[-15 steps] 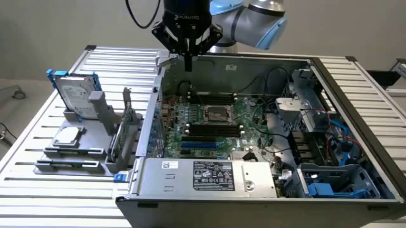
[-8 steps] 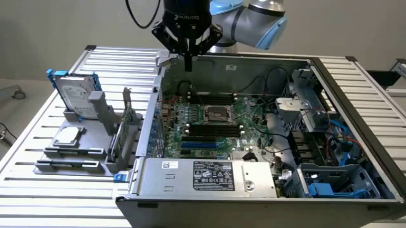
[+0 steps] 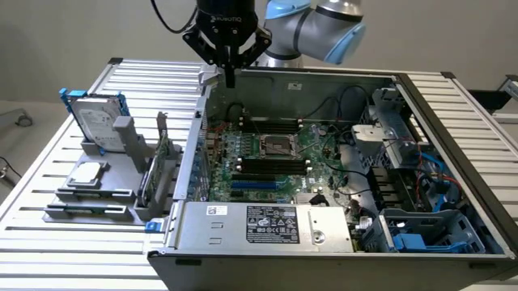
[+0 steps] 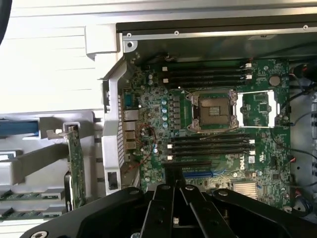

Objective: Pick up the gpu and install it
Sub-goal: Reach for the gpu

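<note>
The gripper [image 3: 230, 80] hangs closed and empty, its fingers pressed together and pointing straight down. In the exterior view it sits at twelve o'clock, above the far corner of the open case [image 3: 450, 163], and touches nothing.

The gpu [image 3: 164, 159] has not been picked up. It stands on edge in a grey rack [image 3: 89, 197] on the tabletop [image 3: 73, 245], just beside the case's outer wall, at nine o'clock from the motherboard [image 3: 267, 157] in the exterior view. It lies well below the gripper, toward seven o'clock from it.

Further out at nine o'clock on the same rack, a hard drive [image 3: 96, 121] in a blue frame stands upright. A small silver chip [image 3: 87, 174] lies flat at six o'clock from it.

In the wrist view the gripper [image 4: 177, 191] looks down over the motherboard [image 4: 213, 144], whose socket [image 4: 213, 109] lies open between the memory slots. The gpu [image 4: 76, 163] appears there edge-on, green board showing, outside the case wall.
</note>
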Motion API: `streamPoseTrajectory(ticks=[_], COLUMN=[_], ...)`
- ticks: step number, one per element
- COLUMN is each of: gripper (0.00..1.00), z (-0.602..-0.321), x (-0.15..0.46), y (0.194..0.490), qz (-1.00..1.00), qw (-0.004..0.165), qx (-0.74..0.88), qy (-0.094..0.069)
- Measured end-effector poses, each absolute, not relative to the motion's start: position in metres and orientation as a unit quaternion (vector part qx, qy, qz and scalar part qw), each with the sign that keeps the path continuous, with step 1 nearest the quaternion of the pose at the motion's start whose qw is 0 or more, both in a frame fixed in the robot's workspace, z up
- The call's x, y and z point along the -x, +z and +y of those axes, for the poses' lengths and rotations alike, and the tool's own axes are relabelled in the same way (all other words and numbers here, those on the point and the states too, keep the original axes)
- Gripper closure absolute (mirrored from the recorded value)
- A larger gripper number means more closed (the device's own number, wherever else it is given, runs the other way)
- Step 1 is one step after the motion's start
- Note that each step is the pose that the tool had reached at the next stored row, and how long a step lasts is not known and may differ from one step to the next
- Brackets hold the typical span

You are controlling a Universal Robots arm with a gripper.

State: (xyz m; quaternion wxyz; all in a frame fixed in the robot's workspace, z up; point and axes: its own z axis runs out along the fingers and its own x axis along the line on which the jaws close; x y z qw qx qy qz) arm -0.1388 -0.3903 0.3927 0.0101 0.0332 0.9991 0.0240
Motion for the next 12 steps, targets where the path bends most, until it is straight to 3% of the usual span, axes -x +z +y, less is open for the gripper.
streamPoseTrajectory(ticks=[12], gripper=[0.89], z=[-0.382], x=[0.191], y=[0.390], qz=[0.999], qw=[0.007], qx=[-0.033], qy=[0.025])
